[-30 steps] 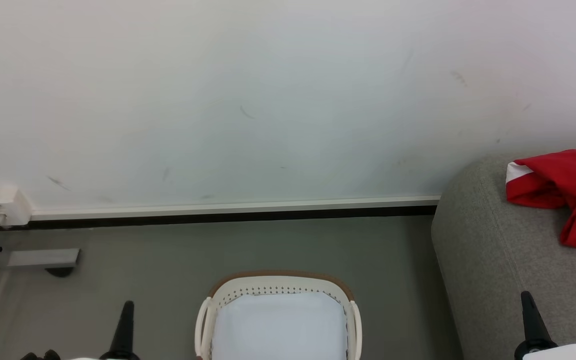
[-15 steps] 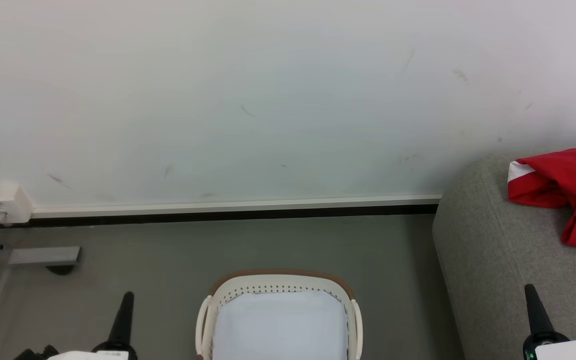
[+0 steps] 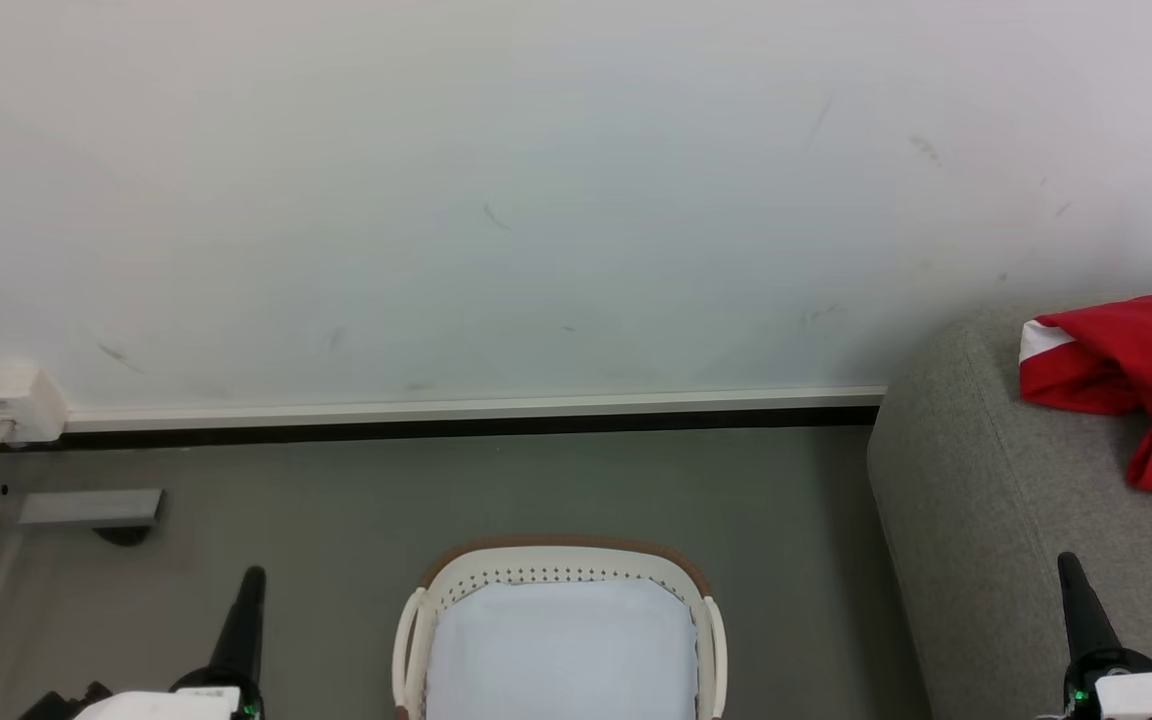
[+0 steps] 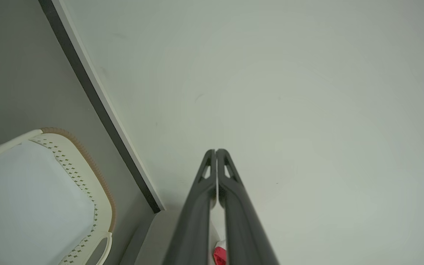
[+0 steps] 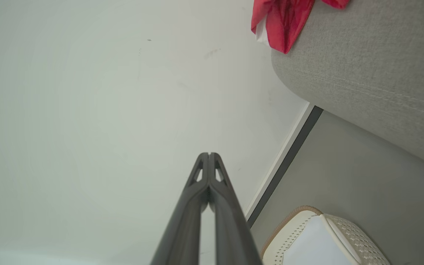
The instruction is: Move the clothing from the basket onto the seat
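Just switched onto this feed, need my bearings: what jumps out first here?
The bright red clothing lies crumpled on the grey seat at the far right, vivid against the pale wall. Next comes the cream basket on the floor at bottom centre, with a white liner inside.

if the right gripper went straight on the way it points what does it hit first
Probably the white wall: the right wrist view has the shut right gripper aimed at bare wall, with the sofa and red clothing off to the side. Depth is unclear.
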